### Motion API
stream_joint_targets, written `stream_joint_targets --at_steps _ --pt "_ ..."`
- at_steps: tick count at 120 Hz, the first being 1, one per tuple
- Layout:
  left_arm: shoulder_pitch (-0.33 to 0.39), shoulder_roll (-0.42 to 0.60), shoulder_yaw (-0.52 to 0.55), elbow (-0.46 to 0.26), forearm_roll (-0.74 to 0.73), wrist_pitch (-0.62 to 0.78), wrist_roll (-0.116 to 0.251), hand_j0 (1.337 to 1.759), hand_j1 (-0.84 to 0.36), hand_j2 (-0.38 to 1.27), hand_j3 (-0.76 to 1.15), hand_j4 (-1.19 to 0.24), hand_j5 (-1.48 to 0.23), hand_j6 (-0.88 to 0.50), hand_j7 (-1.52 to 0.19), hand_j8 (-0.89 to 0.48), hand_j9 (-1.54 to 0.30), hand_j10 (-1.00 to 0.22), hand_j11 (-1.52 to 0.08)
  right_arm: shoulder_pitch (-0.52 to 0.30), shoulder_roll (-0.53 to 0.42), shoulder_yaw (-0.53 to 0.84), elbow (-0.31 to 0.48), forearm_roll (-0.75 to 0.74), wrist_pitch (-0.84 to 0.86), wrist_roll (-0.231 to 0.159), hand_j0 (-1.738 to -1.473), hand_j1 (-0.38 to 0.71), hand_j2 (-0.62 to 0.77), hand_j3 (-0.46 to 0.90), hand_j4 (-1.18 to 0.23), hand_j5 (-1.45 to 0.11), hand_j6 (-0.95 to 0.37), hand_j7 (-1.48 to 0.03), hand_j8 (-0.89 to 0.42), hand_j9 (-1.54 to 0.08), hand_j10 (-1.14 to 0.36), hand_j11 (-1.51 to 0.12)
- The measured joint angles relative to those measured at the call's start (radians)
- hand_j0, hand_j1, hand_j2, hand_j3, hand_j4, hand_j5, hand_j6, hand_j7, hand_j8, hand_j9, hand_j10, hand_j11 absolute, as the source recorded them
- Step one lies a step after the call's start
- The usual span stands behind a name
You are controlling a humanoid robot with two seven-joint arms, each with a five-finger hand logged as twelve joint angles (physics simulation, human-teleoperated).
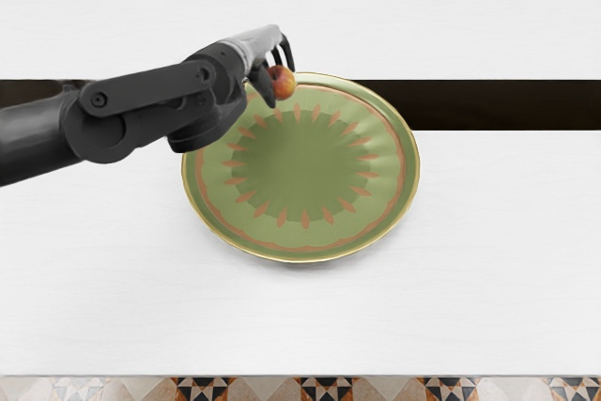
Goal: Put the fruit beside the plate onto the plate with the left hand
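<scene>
Pinching the fruit point(283, 82), the left hand point(261, 61) has its dark fingers point(285, 47) curled over the top and far side, and what appears to be the thumb pressed against the near-left side. The fruit is small, round and reddish-orange. It sits over the far-left rim of the plate point(310, 171), not over the centre.

Judgement: the grasp is kept closed because the fruit has only reached the edge. Letting go here risks it rolling off the gold rim onto the table point(488, 260). A little more travel toward the near-right, over the green well, seems needed before release.

The left arm point(141, 110) comes in from the left edge, low and nearly level, which accounts for the hand approaching the plate from its far-left side. The forearm covers part of the plate's left rim.

Not determinable:
- whether the fruit hangs clear of the rim or touches it, as no gap or shadow is legible;
- the kind of fruit, which is too small to tell;
- the palm and the contact points, which are hidden behind the knuckles.

A dark gap point(507, 105) runs behind the plate, between the near and far white surfaces. The right arm is out of view.
</scene>
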Motion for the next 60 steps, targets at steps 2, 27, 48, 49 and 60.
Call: stream_joint_targets --at_steps 2,27,48,49,60 --pt "0.0 -0.001 0.0 -0.007 -0.005 0.0 0.0 1.655 -0.29 0.34 0.0 -0.57 -0.99 -0.47 -0.96 -0.58 -0.96 -0.72 -0.96 0.0 0.0 0.0 0.0 0.0 0.0 0.0 -1.658 -0.35 0.0 0.0 0.0 0.0 0.0 0.0 0.0 0.0 0.0 0.0" --pt "0.012 0.004 0.0 -0.103 -0.045 0.0 0.0 1.655 -0.26 0.31 0.0 -0.59 -0.99 -0.48 -0.96 -0.59 -0.96 -0.72 -0.97 0.0 0.0 0.0 0.0 0.0 0.0 0.0 -1.658 -0.35 0.0 0.0 0.0 0.0 0.0 0.0 0.0 0.0 0.0 0.0" --pt "0.059 0.007 0.004 -0.16 -0.087 0.0 0.0 1.655 -0.25 0.29 0.0 -0.6 -0.99 -0.49 -0.96 -0.59 -0.97 -0.72 -0.97 0.0 0.0 0.0 0.0 0.0 0.0 0.0 -1.658 -0.35 0.0 0.0 0.0 0.0 0.0 0.0 0.0 0.0 0.0 0.0" --pt "0.062 0.007 0.005 -0.161 -0.088 0.0 0.0 1.655 -0.25 0.3 0.0 -0.6 -0.99 -0.49 -0.96 -0.59 -0.97 -0.72 -0.97 0.0 0.0 0.0 0.0 0.0 0.0 0.0 -1.658 -0.35 0.0 0.0 0.0 0.0 0.0 0.0 0.0 0.0 0.0 0.0" --pt "0.081 0.008 0.007 -0.169 -0.097 0.0 0.0 1.655 -0.27 0.33 0.0 -0.59 -0.98 -0.48 -0.96 -0.58 -0.96 -0.72 -0.96 0.0 0.0 0.0 0.0 0.0 0.0 0.0 -1.658 -0.35 0.0 0.0 0.0 0.0 0.0 0.0 0.0 0.0 0.0 0.0"
